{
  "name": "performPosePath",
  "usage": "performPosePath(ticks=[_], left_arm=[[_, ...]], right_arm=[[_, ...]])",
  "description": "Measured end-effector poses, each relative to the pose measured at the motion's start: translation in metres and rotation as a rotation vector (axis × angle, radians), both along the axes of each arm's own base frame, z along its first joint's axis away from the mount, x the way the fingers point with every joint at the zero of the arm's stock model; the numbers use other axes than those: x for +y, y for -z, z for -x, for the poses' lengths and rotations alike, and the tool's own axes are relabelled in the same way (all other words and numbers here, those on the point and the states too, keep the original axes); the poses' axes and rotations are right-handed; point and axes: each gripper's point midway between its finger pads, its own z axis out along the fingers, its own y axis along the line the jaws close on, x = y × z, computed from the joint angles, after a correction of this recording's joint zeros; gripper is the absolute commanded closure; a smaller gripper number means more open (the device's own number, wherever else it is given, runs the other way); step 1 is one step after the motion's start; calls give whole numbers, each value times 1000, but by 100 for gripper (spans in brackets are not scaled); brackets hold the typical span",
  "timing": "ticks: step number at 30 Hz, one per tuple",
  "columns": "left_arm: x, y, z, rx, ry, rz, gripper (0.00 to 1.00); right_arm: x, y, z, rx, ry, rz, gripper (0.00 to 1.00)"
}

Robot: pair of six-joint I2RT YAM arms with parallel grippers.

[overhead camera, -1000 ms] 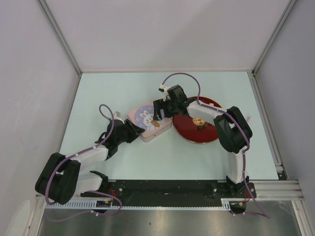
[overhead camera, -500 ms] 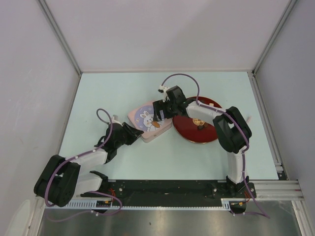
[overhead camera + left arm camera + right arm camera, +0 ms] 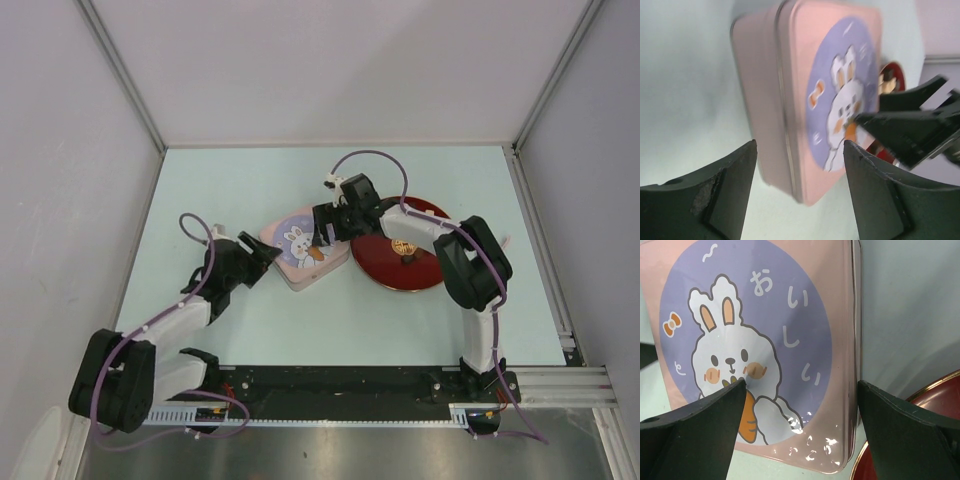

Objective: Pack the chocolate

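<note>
Chocolate (image 3: 407, 258): one small dark chunk made out from above, lying on the single red plate (image 3: 385, 277), itself partly under the right arm (image 3: 440, 232); further pieces cannot be told

One pink tin (image 3: 300, 268) just beside the plate's left edge, flat on the pale table (image 3: 330, 330), lid (image 3: 840, 300) shut. Printed on the lid: a purple circle (image 3: 805, 315), one white rabbit (image 3: 730, 365), one orange carrot (image 3: 747, 422), one orange bow (image 3: 671, 324), and white hiragana reading "~おいしい"

Left gripper (image 3: 800, 150) at the tin's left corner, jaws apart, gripping nothing, tin wall ahead of the fingers. Right gripper (image 3: 800, 390) low over the lid by the carrot, jaws spread wide, gripping nothing
</note>
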Motion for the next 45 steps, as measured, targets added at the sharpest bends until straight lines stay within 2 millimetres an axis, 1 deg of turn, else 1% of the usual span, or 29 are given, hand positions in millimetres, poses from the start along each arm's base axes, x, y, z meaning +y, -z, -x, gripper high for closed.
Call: performPosePath(ticks=[1,5,8,10,15,17,18,20,21,23,24,25,30,35,41,44,45], left_arm=[[4,-7,-8,-20,-14,0,25],[14,-20,-35,-56,-42,-12,28],[18,-20,-50,-54,-46,-26,29],[21,-16,-56,-43,-51,-32,30],[32,5,-60,12,-76,-45,34],[35,14,-59,34,-81,-54,38],[35,15,-60,37,-79,-48,42],[33,13,-64,27,-74,-41,45],[33,13,-65,22,-72,-38,50],[31,12,-68,12,-71,-23,54],[30,11,-70,8,-70,-13,60],[29,11,-71,3,-69,-2,63],[30,15,-73,5,-88,34,67],[31,14,-73,23,-100,40,68],[35,12,-70,52,-107,11,58],[40,12,-65,67,-104,-36,49],[43,10,-63,71,-101,-58,48]], right_arm=[[0,0,0,4,1,-4,4],[-2,-1,-2,10,4,-13,4],[-2,-2,-1,16,3,-20,4],[-2,-2,-2,18,6,-22,4],[-3,-2,-2,21,3,-24,4],[-3,-2,-1,21,3,-24,4],[-3,-2,-1,21,3,-24,4],[-3,-2,-1,21,2,-22,4],[-3,-1,-1,21,1,-22,4],[-3,-1,-1,23,1,-21,4],[-3,-1,-1,23,1,-20,4],[-3,-1,-1,23,0,-20,4],[-2,-1,0,24,-4,-21,4],[-1,0,2,16,-15,-10,4],[0,1,5,16,-21,-3,4],[1,1,7,24,-25,-7,5],[0,1,8,26,-24,-7,5]])
